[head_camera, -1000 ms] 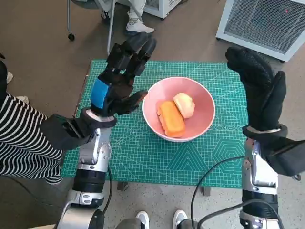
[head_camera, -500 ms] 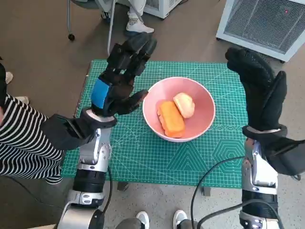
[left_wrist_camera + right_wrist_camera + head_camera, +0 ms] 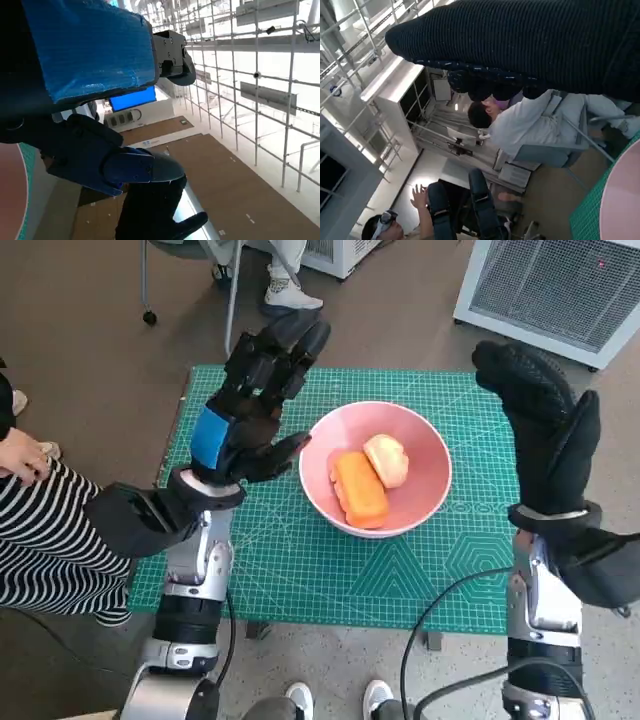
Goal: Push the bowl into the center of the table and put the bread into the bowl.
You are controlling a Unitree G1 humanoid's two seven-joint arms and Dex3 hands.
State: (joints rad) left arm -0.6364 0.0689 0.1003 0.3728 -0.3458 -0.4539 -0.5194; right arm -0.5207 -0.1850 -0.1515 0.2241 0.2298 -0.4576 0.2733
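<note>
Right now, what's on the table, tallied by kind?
Pink bowl: 1
Orange bread: 1, in the bowl
Pale bread roll: 1, in the bowl
Green cutting mat: 1
Total: 4

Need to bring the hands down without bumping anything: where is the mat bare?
Bare green mat runs along the near edge in front of the pink bowl, and along the far edge behind it. Crowded: the left hand hovers close beside the bowl; the right hand covers the right edge.
</note>
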